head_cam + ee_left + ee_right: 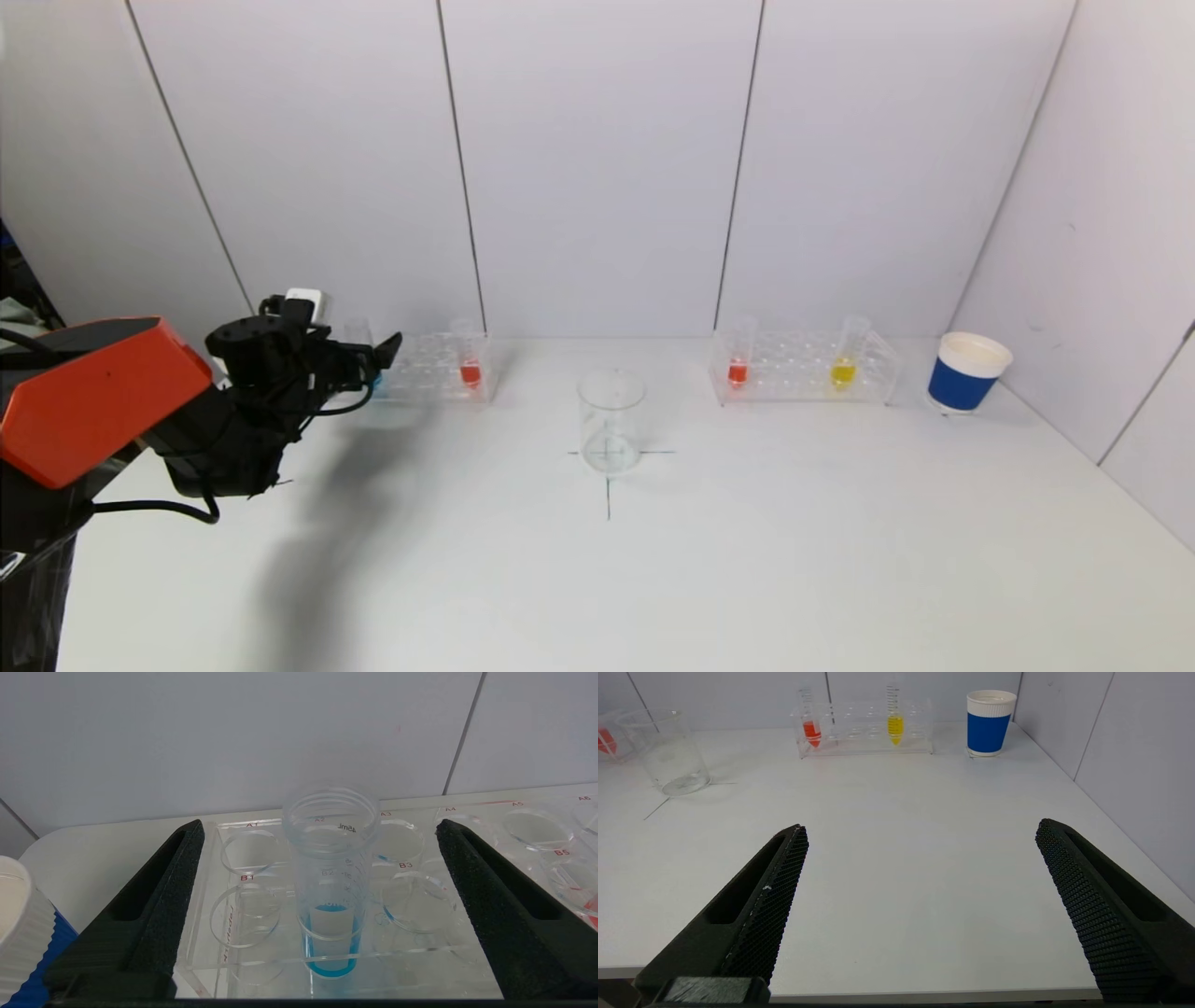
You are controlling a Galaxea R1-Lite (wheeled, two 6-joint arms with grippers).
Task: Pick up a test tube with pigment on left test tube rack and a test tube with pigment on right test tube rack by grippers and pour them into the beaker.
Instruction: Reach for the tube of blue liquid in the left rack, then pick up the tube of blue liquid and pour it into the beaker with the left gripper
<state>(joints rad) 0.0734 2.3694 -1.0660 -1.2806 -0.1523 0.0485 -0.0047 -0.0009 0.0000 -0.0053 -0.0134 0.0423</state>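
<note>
1. Head view, far left: the left gripper [373, 359] sits at the left end of the left rack [434, 369]. Left wrist view shows its black foam-textured fingers [168, 896] spread wide on either side of the blue tube [331, 882], touching nothing.
2. The blue tube is clear, cylindrical, threaded at the open mouth, with printed graduations. It stands upright in the left rack, blue pigment in its lower part.
3. A red tube [470, 359] stands upright near the right end of the same clear acrylic rack.
4. The beaker [611, 420], clear and cylindrical, stands on a cross mark at table centre, between the racks. It appears empty; judged from this, nothing has been poured.
5. The right rack [803, 369] holds a second red tube [738, 359] at its left end and a yellow tube [845, 359], which leans slightly.
6. A blue-sleeved paper cup [967, 371] stands just beside the right rack.
7. The right gripper [920, 896] hangs well above the table, near its near edge, well apart from the right rack, its mesh-textured fingers spread and empty.
8. Remaining, by judgement: both pickups and both pours.
</note>
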